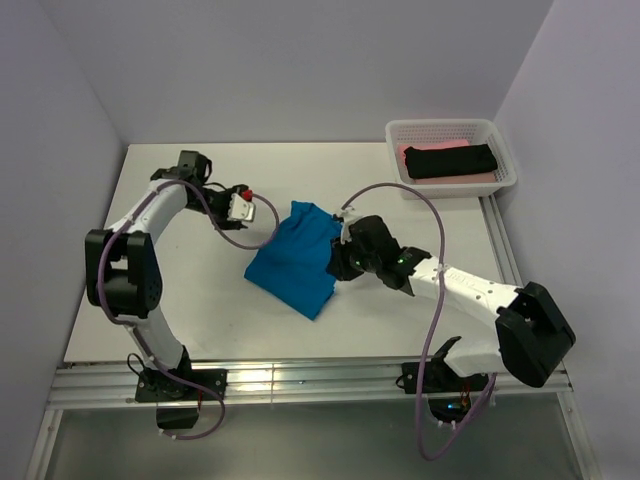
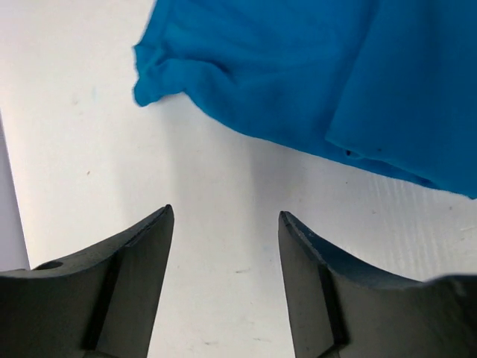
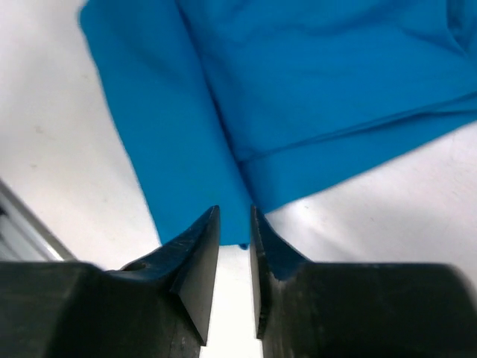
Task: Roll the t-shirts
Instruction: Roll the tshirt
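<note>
The turquoise t-shirt (image 1: 295,258) lies folded into a rough rectangle in the middle of the white table. My left gripper (image 1: 262,208) is open and empty, raised well above bare table just left of the shirt's far corner; the left wrist view shows that bunched corner (image 2: 160,71) ahead of the fingertips. My right gripper (image 1: 336,262) is at the shirt's right edge. Its jaws stand only narrowly apart, with table showing between them and the shirt's hem (image 3: 223,160) right at the tips. A black t-shirt (image 1: 450,160) lies on a pink one (image 1: 455,180) in the basket.
The white mesh basket (image 1: 393,133) stands at the far right corner of the table. A grey wall runs along the left, back and right. The table's front edge has a metal rail (image 1: 300,385) by the arm bases.
</note>
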You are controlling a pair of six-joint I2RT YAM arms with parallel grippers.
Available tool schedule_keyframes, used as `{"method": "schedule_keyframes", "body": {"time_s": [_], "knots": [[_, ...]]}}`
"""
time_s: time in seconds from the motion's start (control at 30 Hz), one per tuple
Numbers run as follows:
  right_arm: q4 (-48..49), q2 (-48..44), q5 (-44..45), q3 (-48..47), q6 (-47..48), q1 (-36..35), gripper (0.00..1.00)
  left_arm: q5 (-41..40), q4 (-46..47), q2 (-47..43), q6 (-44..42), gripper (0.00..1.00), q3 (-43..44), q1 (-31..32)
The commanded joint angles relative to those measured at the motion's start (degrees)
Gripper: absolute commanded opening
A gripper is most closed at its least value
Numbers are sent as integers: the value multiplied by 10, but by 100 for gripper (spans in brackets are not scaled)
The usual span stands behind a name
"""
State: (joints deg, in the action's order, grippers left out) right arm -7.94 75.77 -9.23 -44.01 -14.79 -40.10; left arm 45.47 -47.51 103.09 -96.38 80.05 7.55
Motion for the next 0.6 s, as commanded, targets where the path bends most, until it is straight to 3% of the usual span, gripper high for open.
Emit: {"method": "schedule_keyframes", "body": {"time_s": [0.0, 0.17, 0.33, 0.4, 0.47, 0.57], "knots": [[78, -37, -45, 31, -67, 3, 24, 94, -32, -42, 55, 62, 13, -34], [259, -36, -81, 107, -182, -9, 15, 179, -80, -89, 68, 57, -32, -45], [403, 26, -91, 142, -272, -18, 7, 249, -84, -90, 99, 51, -66, -39], [484, 57, -84, 151, -301, -26, 6, 256, -181, -55, 53, 48, -35, -31], [551, 80, -75, 156, -335, -36, 5, 270, -274, -4, -71, 45, 1, -28], [569, 131, -46, 134, -355, -60, 4, 270, -310, 39, -70, 32, 9, -24]]}}
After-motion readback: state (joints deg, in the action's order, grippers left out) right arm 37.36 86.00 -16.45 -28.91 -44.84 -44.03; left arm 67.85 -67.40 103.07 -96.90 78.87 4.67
